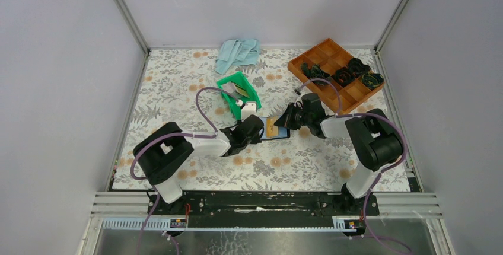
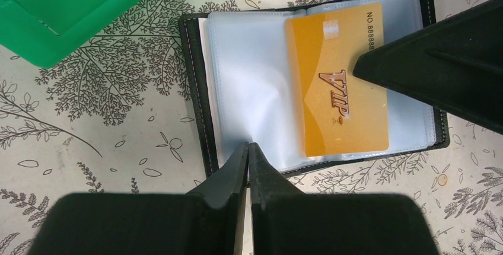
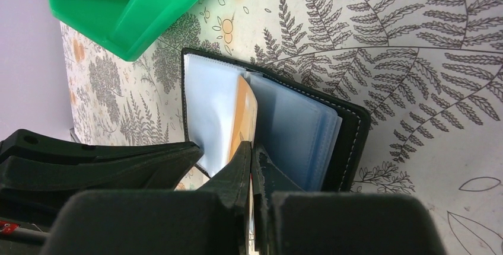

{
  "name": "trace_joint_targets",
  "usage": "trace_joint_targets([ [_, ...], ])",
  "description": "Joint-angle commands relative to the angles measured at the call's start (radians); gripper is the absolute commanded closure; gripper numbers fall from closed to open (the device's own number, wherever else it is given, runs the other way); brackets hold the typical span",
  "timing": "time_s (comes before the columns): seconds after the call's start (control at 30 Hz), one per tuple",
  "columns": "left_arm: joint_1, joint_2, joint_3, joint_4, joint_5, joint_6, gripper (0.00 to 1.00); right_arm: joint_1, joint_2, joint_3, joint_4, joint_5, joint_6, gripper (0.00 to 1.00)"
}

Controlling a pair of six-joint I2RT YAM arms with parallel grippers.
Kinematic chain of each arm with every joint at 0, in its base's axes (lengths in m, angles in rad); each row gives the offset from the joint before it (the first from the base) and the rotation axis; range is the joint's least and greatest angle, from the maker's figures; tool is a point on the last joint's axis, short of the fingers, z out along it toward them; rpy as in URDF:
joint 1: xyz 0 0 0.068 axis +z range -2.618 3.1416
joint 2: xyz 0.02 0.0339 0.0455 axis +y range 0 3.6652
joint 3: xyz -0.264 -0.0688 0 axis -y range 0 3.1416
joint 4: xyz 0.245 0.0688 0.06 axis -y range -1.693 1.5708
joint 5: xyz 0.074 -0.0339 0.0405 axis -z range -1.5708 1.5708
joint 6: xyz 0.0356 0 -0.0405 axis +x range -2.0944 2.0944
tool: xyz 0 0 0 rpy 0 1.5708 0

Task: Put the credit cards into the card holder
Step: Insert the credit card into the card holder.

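The black card holder lies open on the floral mat, its clear sleeves showing. It also shows in the top view and the right wrist view. A gold VIP credit card sits partly in a sleeve. My left gripper is shut on the near edge of a clear sleeve. My right gripper is shut on the gold card, seen edge-on. The two grippers meet over the holder, the left gripper and the right gripper. Another tan card lies in the green bin.
The green bin stands just behind the holder, close to both grippers; it also shows in the left wrist view and the right wrist view. A brown compartment tray with dark items is at the back right. A light blue cloth lies at the back.
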Motion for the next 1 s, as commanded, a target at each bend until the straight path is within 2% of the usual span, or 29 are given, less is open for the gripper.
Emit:
trace_joint_targets([
  [0.0,-0.005,0.034,0.000,0.004,-0.019,0.014,0.92,0.004,0.031,-0.007,-0.027,-0.007,-0.041,1.00],
  [0.6,-0.005,0.012,0.001,-0.061,-0.068,0.022,0.93,0.004,0.010,-0.025,-0.042,-0.008,-0.046,1.00],
  [0.97,-0.005,-0.044,-0.009,-0.104,-0.139,0.012,0.88,0.004,0.037,-0.015,-0.044,-0.004,-0.054,1.00],
])
